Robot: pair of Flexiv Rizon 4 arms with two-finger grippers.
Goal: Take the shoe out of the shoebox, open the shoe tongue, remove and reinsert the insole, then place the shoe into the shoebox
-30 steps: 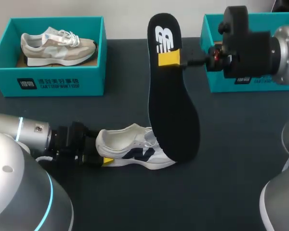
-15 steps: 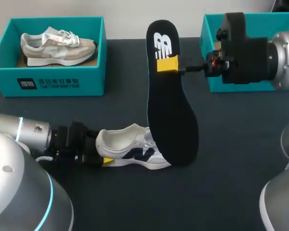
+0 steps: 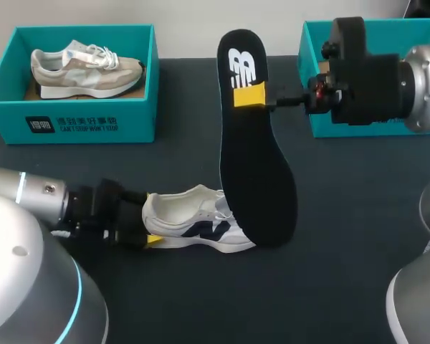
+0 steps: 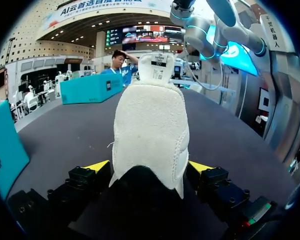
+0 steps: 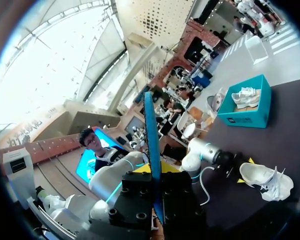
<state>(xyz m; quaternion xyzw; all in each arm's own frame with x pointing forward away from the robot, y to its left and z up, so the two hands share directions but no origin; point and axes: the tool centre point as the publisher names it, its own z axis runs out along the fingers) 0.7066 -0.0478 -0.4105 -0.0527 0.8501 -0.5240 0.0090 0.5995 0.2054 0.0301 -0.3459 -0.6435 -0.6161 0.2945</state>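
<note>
A white shoe (image 3: 193, 226) with a navy logo stands on its sole on the dark table, toe pointing right. Its heel (image 4: 150, 130) sits between the spread fingers of my left gripper (image 3: 146, 231) (image 4: 149, 167), with a slim gap on each side. My right gripper (image 3: 252, 94) (image 5: 156, 170) is shut on a black insole (image 3: 254, 172), holding it upright by its heel end above the table. The insole's toe end hangs in front of the shoe's toe. The right wrist view shows the insole (image 5: 152, 135) edge-on, with the shoe (image 5: 267, 180) on the table far ahead.
A teal shoebox (image 3: 72, 122) at the back left holds a beige shoe (image 3: 86, 68). A second teal shoebox (image 3: 317, 43) stands at the back right, mostly behind my right arm.
My left gripper's fingers have spread off the shoe's heel and the arm has shifted slightly. The insole moved a little toward me, then stayed still.
</note>
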